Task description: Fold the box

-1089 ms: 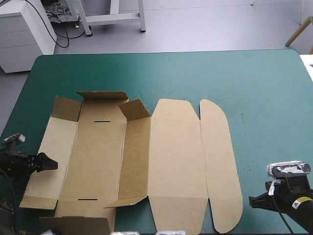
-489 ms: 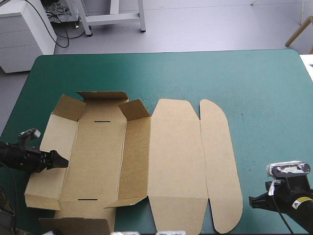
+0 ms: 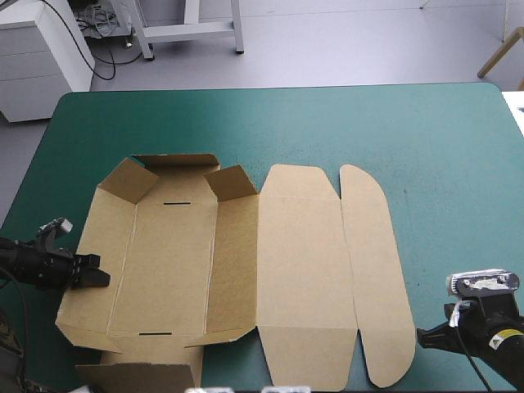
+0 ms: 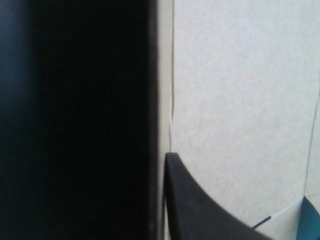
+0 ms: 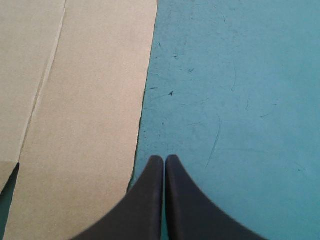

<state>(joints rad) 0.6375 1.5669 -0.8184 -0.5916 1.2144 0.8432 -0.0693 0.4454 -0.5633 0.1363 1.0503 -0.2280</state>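
1. The left gripper clamps the box's left wall between its black fingers. That wall tilts higher than just before.
2. The brown sheet has slid slightly right and lies mid-table, toward the left.
3. The right gripper, fingers pressed together and empty, waits at the near right corner.
4. Folding looks barely begun.

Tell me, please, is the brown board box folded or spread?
Mostly spread flat: the brown board box has only its left-side flaps raised.
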